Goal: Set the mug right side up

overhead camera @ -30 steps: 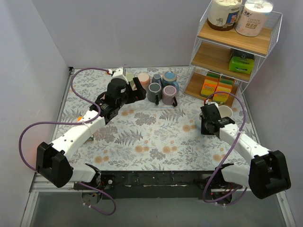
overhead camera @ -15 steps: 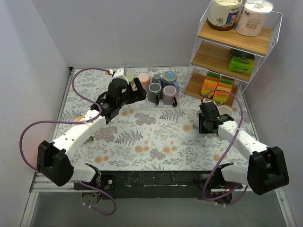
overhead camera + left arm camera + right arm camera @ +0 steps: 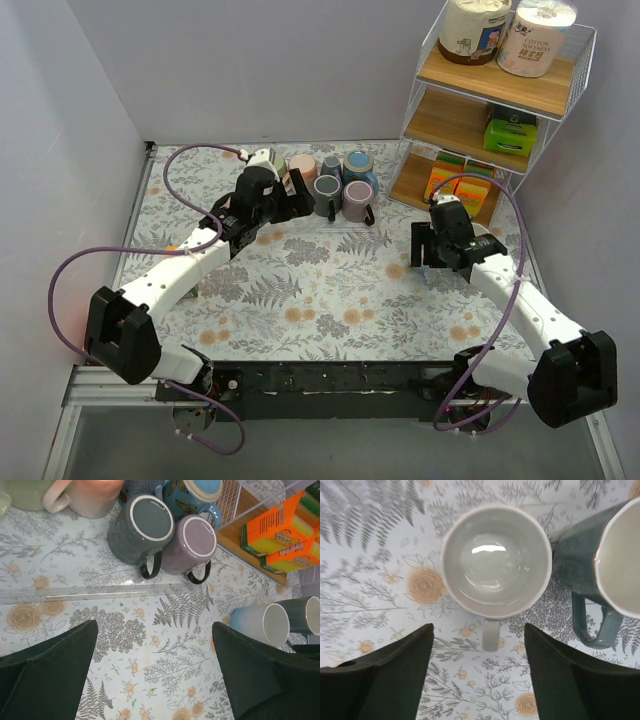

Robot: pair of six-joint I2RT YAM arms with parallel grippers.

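A pale mug point(image 3: 496, 560) stands right side up on the flowered mat, its mouth facing up and its handle pointing at my right gripper point(image 3: 480, 675). That gripper is open above it, touching nothing. In the left wrist view the same pale mug point(image 3: 262, 625) shows at the right. A grey mug point(image 3: 141, 525) and a purple mug point(image 3: 192, 542) stand upside down at the back of the mat. My left gripper point(image 3: 155, 675) hovers open in front of them, with only mat between its fingers. In the top view the right gripper point(image 3: 432, 258) hides the pale mug.
A teal mug point(image 3: 620, 555) stands upright just right of the pale one. A blue butterfly mug point(image 3: 192, 492), a pink mug point(image 3: 92, 497) and a green mug point(image 3: 25, 490) crowd the back row. A wire shelf rack point(image 3: 490, 110) with orange sponge packs point(image 3: 280, 530) stands at the back right.
My right gripper has opened, let go of the pale mug and drawn back from it. The left arm has shifted slightly toward the back row of mugs.
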